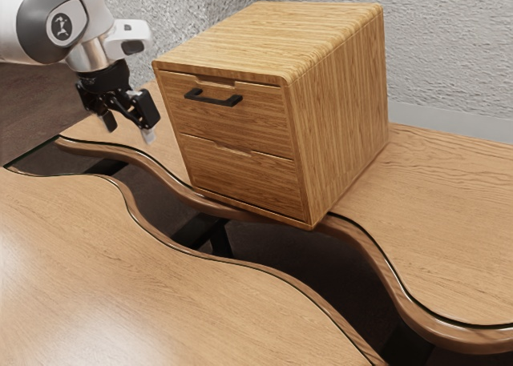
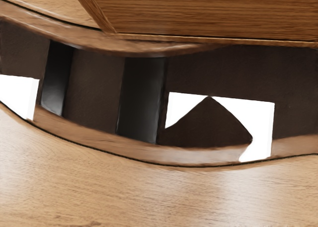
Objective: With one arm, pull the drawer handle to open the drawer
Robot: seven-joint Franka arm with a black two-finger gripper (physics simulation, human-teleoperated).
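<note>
A wooden cabinet (image 1: 321,86) with two drawers stands on the far table. Its upper drawer (image 1: 228,114) carries a black bar handle (image 1: 213,98) and sits flush with the cabinet front, shut. The lower drawer (image 1: 240,174) has no visible handle. My gripper (image 1: 127,119) hangs in the air to the exterior view's left of the cabinet, a short way from the handle and slightly below it. Its fingers stand apart with nothing between them. In the wrist view the cabinet's lower front (image 2: 208,11) lies ahead of the hand.
Two wooden tables with wavy edges face each other: the far one (image 1: 449,222) bears the cabinet, the near one (image 1: 96,286) fills the foreground. A dark gap (image 1: 264,254) with black table legs (image 2: 141,100) runs between them, below my hand.
</note>
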